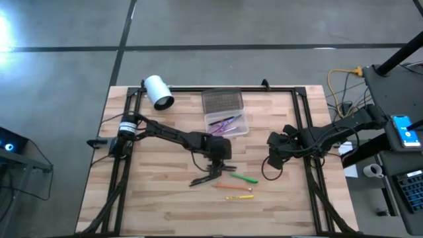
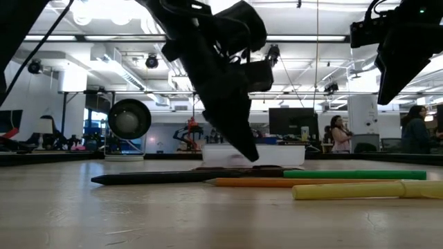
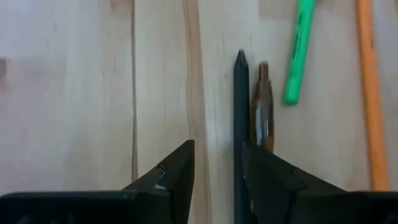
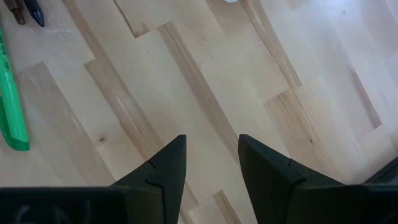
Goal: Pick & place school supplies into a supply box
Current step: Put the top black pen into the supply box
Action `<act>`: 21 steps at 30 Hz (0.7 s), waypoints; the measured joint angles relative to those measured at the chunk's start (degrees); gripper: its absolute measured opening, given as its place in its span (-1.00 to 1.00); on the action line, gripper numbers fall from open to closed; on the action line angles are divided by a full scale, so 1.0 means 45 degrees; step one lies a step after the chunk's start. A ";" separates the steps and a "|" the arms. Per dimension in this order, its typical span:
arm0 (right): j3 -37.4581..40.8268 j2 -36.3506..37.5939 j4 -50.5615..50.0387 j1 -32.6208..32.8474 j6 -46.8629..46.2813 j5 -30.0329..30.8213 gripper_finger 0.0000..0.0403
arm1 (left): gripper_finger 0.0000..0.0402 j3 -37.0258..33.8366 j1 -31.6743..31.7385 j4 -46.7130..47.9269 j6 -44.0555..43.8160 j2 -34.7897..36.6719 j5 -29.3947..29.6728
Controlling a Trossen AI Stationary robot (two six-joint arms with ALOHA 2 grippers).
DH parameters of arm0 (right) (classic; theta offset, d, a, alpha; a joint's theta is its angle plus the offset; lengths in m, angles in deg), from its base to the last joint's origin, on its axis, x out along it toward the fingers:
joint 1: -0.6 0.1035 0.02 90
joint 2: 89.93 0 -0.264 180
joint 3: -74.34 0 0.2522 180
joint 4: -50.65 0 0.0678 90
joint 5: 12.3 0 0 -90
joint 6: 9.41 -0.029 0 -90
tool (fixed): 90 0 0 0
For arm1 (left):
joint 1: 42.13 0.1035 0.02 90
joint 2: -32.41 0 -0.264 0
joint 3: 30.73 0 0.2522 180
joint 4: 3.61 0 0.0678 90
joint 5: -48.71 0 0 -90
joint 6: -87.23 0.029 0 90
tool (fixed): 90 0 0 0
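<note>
Hovering mid-counter, the left end effector stands released beside a thin black pen; the right end effector waits released.

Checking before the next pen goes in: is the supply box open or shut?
Open. In the high view the supply box shows its grey lid flipped back, and purple scissors and a black pen lie exposed in the clear tray.

You had five loose pens on the counter: one black, one brown, one green, one orange, one yellow. One supply box, one white roll, two arms.
</note>
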 joint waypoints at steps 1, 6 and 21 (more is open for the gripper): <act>0.0000 0.0000 -0.0001 0.0000 0.0006 0.0000 -0.32 | -0.41 -0.0111 -0.0004 -0.0024 0.0000 0.0000 0.0000; 0.0000 0.0000 -0.0025 0.0000 0.0011 0.0005 -0.32 | -0.41 -0.0554 -0.0080 -0.0048 -0.0042 0.0032 -0.0037; -0.0005 0.0000 -0.0059 0.0000 0.0011 0.0010 -0.32 | -0.41 -0.0220 -0.0214 -0.0123 -0.1144 0.0010 -0.0518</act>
